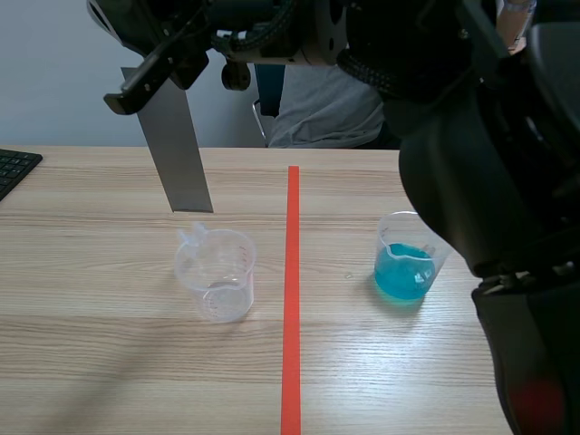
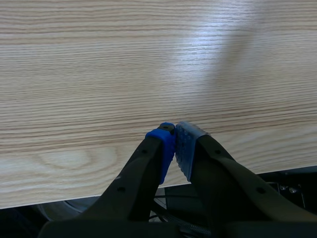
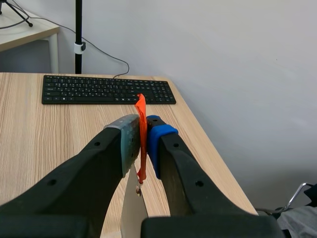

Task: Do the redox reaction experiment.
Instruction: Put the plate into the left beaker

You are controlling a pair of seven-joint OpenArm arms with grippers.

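A flat grey metal strip [image 1: 177, 154] hangs upright over the table's left half, its lower end just behind an empty clear plastic beaker [image 1: 217, 275]. My right gripper [image 1: 152, 74] has crossed over along the top of the scene and is shut on the strip's upper end. In the right wrist view the pads pinch an orange tab [image 3: 141, 106], and the strip [image 3: 132, 210] hangs below them. A second beaker [image 1: 405, 263] holding blue liquid stands right of the red tape line [image 1: 292, 290]. My left gripper [image 2: 174, 148] is shut on nothing, over the table's edge.
A black keyboard [image 1: 14, 168] lies at the far left of the table, also ahead of my right gripper [image 3: 142, 134] as the keyboard [image 3: 106, 89]. A person in a grey top [image 1: 326, 109] sits behind the table. The right arm's bulk [image 1: 498, 181] fills the scene's right side.
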